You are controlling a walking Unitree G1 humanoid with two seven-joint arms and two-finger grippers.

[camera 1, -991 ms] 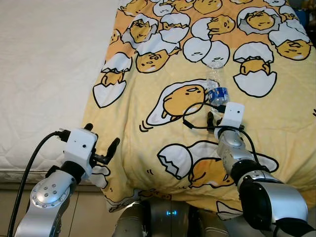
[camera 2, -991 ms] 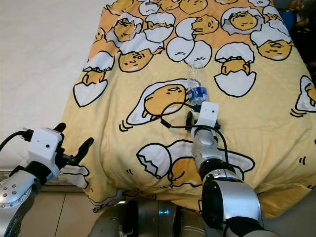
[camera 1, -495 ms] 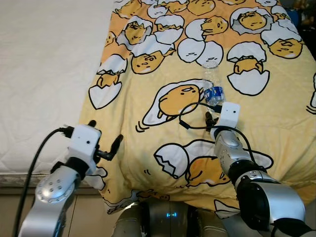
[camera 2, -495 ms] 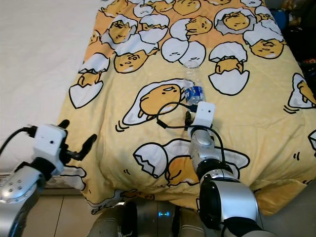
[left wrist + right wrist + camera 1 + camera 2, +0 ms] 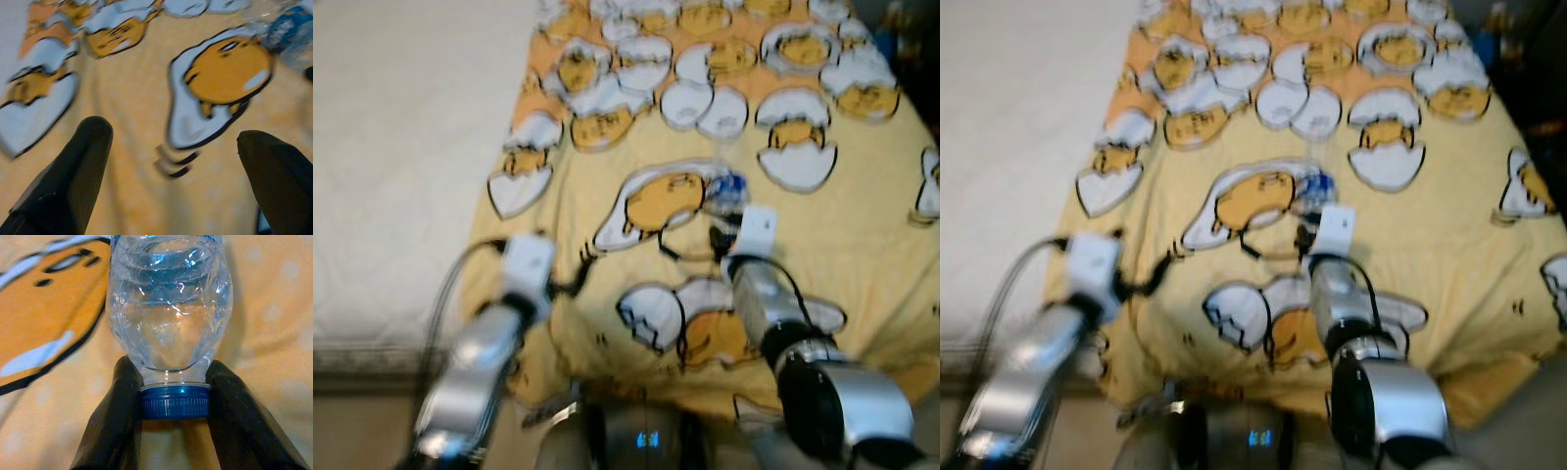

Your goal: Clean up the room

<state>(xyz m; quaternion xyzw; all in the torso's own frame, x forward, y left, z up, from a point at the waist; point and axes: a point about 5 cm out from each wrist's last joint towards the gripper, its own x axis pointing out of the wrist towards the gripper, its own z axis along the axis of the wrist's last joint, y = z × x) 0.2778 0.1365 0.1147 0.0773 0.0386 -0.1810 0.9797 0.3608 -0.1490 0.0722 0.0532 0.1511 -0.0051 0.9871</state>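
Clear plastic bottle (image 5: 168, 308) with a blue cap (image 5: 175, 400) lying near the middle of the yellow egg-print blanket (image 5: 862, 225), which covers the right part of the bed beside the bare white mattress (image 5: 401, 166). Right gripper (image 5: 173, 404): fingers (image 5: 117, 421) pressed against both sides of the cap, clamping the bottle at its neck. Left gripper (image 5: 181, 147): above the blanket near its left edge, fingers (image 5: 73, 171) spread wide, holding nothing. Head views are blurred
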